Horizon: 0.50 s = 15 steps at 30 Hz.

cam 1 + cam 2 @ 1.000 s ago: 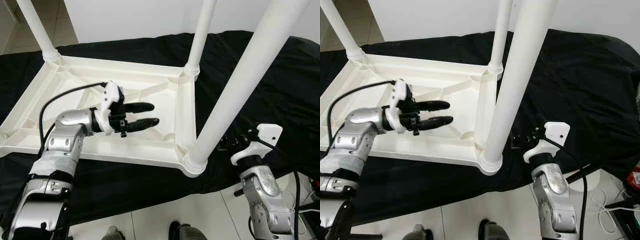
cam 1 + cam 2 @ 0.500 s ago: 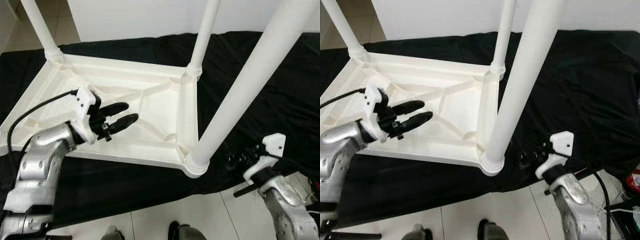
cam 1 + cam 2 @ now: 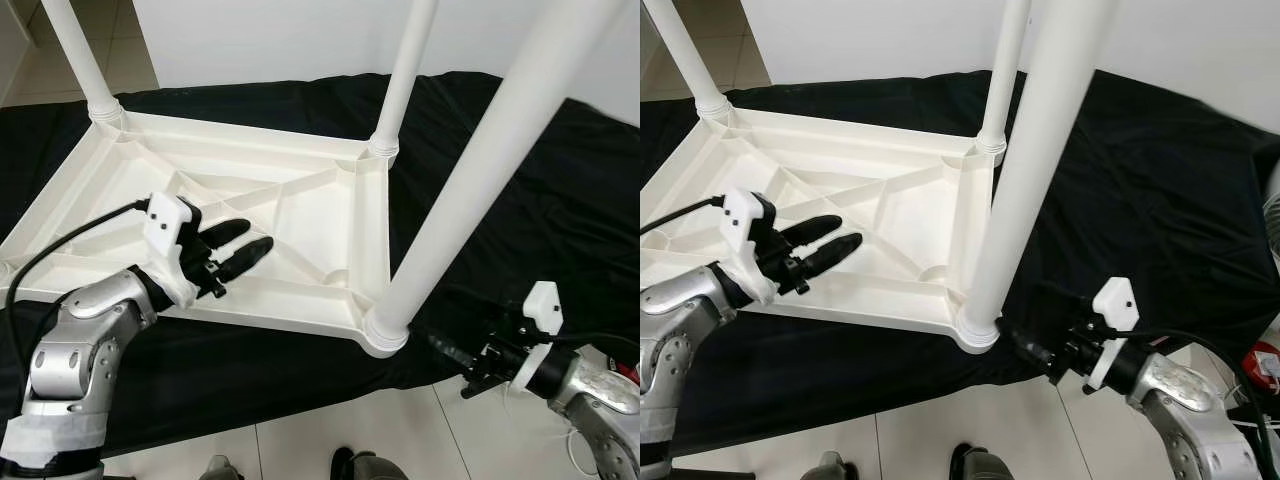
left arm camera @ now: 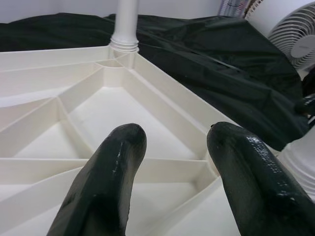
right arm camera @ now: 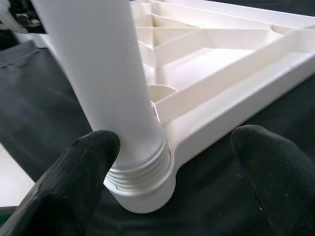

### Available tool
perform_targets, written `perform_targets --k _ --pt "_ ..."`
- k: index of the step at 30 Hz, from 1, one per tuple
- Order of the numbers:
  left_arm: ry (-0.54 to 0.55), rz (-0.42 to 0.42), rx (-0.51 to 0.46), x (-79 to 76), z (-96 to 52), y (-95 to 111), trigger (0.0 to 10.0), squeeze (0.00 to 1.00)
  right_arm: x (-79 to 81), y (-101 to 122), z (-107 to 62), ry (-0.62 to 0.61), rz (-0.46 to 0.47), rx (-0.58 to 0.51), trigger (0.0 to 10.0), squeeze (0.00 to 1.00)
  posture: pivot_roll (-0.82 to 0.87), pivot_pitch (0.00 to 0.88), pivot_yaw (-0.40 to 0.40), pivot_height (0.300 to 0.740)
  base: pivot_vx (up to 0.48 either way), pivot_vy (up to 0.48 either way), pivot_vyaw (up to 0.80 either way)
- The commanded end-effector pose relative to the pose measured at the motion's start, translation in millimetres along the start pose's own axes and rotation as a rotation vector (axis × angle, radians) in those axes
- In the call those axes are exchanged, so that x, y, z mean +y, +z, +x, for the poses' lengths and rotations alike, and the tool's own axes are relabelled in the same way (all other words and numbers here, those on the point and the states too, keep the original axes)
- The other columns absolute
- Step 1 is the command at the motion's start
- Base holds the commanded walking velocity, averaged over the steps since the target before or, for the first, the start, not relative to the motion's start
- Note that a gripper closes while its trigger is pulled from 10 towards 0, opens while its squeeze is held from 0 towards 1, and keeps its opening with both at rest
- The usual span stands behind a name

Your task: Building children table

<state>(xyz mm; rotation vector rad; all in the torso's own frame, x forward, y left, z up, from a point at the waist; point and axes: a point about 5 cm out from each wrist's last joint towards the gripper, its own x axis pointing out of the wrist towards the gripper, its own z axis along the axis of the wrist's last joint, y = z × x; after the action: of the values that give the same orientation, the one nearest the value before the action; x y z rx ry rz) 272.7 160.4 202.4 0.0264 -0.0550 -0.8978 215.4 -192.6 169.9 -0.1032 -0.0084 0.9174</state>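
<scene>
Black fingers of the right gripper (image 3: 1032, 352), spread wide and empty, have swung in at lower right to the near table leg (image 3: 1040, 150), bracketing its threaded base. Left gripper (image 3: 238, 250), slightly parted and empty, has pulled back over the upturned white tabletop (image 3: 90, 185) on black cloth (image 3: 590, 190). Tightening looks next.

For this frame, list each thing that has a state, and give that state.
Table top: upside down on the black cloth, ribs facing up.
Near leg: upright, seated in its corner socket.
Far leg: upright in its socket.
Left claw: open, above the ribs.
Right claw: open, at the near leg's base.
</scene>
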Motion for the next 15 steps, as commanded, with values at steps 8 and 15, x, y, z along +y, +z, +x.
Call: perform_targets --k 8,15 --pt "-0.083 -0.038 0.041 -28.1 6.8 -10.0 10.0 0.00 3.2 4.6 20.2 0.138 -0.026 -0.026 10.0 0.00 0.08 0.110 -0.023 0.740 0.000 0.000 0.00" --pt "-0.119 -0.035 0.053 -35.3 10.0 -12.1 10.0 0.00 0.2 1.6 40.9 0.123 -0.073 -0.046 10.0 0.00 0.08 0.110 -0.020 0.740 0.000 0.000 0.00"
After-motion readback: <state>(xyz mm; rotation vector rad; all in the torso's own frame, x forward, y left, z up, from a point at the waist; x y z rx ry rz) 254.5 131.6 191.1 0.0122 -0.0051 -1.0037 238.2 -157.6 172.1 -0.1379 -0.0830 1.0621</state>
